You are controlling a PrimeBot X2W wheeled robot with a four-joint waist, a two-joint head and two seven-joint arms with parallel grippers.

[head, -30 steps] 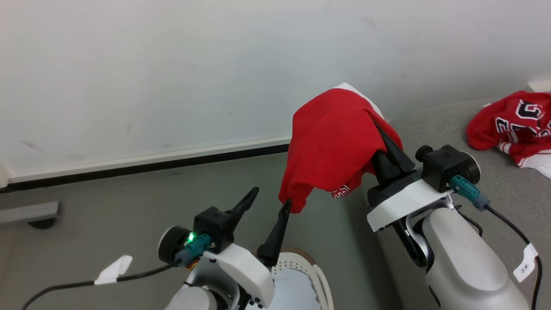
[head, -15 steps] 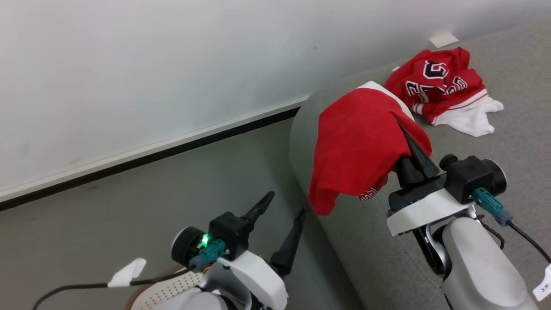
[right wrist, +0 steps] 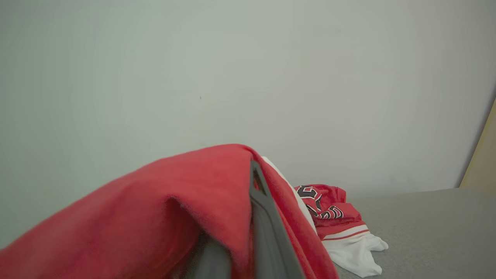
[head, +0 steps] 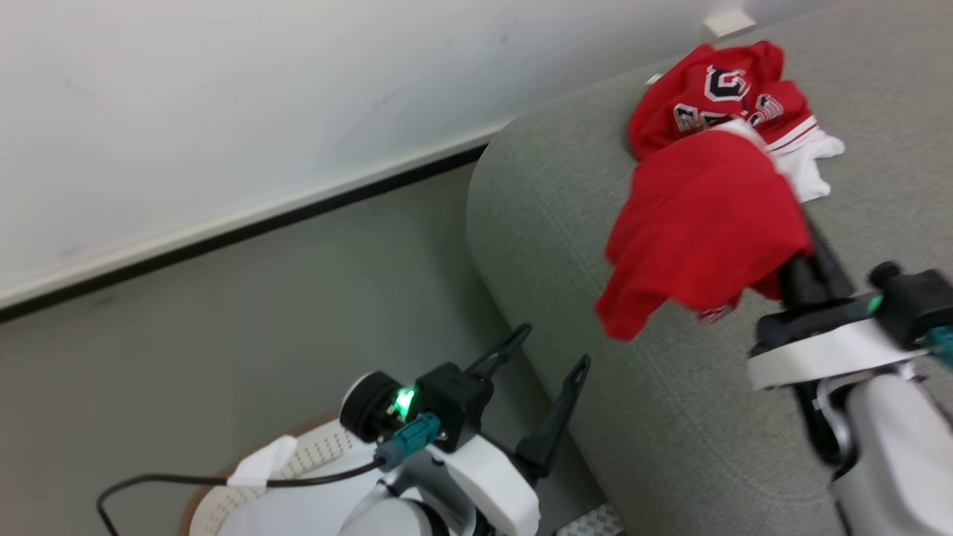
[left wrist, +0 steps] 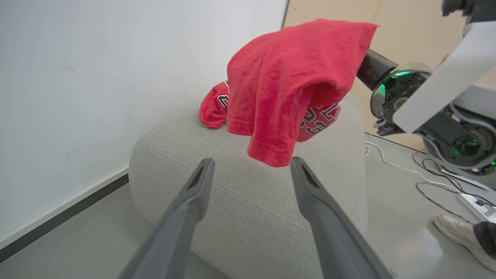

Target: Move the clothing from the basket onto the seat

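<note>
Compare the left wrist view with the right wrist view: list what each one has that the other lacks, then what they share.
Left wrist view adds: the open left gripper, grey floor, cables, a person's shoe and the right arm's wrist.
Right wrist view adds: a finger of the right gripper seen close under the cloth, and the white hem of the jersey.
Both: the red shirt held by the right gripper, the jersey lying on the grey seat, and the white wall.
</note>
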